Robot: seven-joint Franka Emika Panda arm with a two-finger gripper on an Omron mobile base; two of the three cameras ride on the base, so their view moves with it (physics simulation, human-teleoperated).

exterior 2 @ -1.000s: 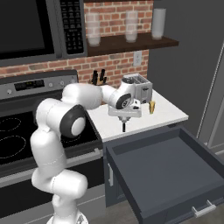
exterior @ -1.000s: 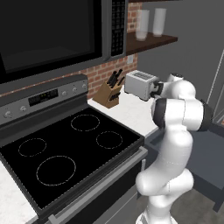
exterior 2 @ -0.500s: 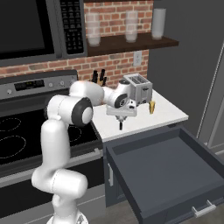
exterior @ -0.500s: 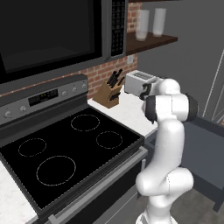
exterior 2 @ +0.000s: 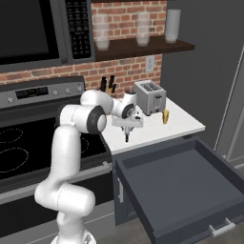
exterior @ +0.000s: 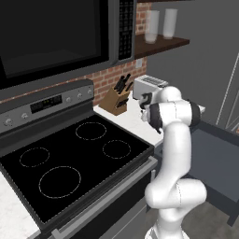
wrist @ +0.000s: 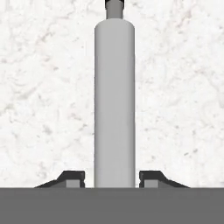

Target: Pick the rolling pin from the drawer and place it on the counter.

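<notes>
Fingers: the gripper (wrist: 112, 178) points down over the white table (exterior 2: 181, 125); its two dark fingers (wrist: 72, 178) stand on either side of the rolling pin (wrist: 114, 100). In the hand view a thin gap is seen between each tip and the grey cylinder, so I cannot tell if they press it or have just let it loose.
Rolling pin: a pale grey cylinder with a thin dark handle at its far end, running straight away from the fingers in the hand view, with the speckled white stone behind it. In the right base view it is level below the gripper (exterior 2: 127, 126), close to the table surface; if it touches I cannot tell.
Drawer: the wide dark grey drawer (exterior 2: 183, 183) is pulled out far, below the front edge of the table, with a small silver handle on its front panel.
Arm: the white arm bends from the base over the corner of the stovetop (exterior: 70, 158) to the table.
Table, other things: a silver toaster (exterior 2: 149, 96) stands just behind the gripper; a small yellow object (exterior 2: 165, 116) stands beside the toaster; a wooden knife block (exterior: 116, 98) with black handles is near the brick wall.
</notes>
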